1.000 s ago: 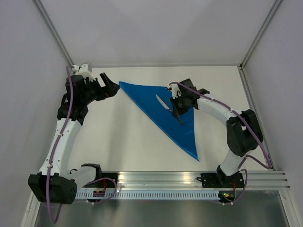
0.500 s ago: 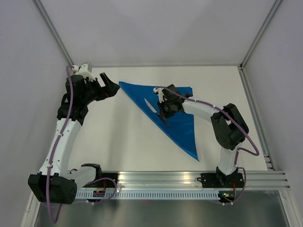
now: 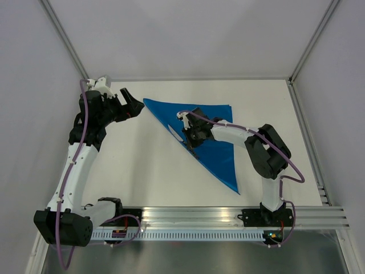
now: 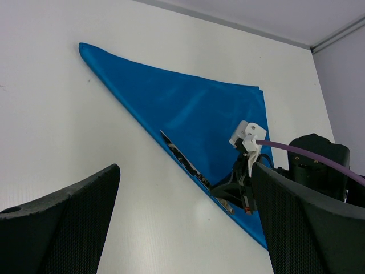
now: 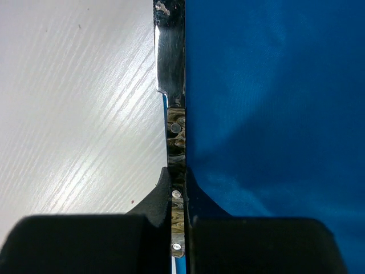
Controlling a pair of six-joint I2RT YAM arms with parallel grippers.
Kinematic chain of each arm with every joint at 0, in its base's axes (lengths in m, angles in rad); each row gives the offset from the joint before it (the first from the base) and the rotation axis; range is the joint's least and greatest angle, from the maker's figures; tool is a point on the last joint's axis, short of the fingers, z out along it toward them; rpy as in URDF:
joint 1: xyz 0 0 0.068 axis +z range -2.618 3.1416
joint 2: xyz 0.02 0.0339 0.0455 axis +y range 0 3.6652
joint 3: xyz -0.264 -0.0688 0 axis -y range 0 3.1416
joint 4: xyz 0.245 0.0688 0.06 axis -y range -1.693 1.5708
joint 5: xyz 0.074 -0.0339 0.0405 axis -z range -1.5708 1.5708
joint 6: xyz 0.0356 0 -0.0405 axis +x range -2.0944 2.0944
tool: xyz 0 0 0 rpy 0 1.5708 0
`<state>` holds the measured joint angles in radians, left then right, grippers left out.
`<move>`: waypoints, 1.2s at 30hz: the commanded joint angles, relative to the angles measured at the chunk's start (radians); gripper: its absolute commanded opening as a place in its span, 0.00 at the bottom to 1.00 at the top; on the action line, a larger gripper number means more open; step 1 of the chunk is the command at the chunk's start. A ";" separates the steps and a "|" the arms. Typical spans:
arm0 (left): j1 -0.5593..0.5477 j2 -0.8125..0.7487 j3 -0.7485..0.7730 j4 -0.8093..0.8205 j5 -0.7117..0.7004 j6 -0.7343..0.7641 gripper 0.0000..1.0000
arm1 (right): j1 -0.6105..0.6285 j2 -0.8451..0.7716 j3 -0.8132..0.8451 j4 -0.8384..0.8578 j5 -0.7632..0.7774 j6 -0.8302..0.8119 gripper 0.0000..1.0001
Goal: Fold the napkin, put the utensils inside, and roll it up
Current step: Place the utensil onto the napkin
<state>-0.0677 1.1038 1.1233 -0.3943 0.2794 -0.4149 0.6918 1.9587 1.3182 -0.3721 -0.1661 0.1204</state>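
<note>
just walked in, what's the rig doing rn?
The napkin is already folded into a triangle on the table. The right gripper is shut on the knife by its handle, holding it lined up along the napkin's long edge, blade pointing away from the gripper. The left gripper is open and empty, just off the napkin's far-left corner. Nothing is rolled yet.

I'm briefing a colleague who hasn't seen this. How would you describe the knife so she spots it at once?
On the white table lies a blue napkin, folded into a triangle. Along its long diagonal edge the right gripper pinches the knife: slim, silvery-bladed, the only utensil there.
</note>
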 commanded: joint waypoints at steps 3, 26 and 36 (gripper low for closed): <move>-0.001 0.005 0.038 -0.003 -0.011 -0.022 1.00 | 0.002 0.006 0.044 0.030 0.039 0.021 0.01; -0.001 0.016 0.050 -0.012 -0.011 -0.009 1.00 | 0.000 0.045 0.064 -0.010 0.046 -0.010 0.01; -0.001 0.030 0.053 -0.011 -0.011 -0.004 1.00 | 0.002 0.052 0.064 -0.016 0.046 -0.021 0.00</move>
<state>-0.0677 1.1271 1.1343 -0.4160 0.2790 -0.4149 0.6910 1.9968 1.3476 -0.3779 -0.1333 0.1032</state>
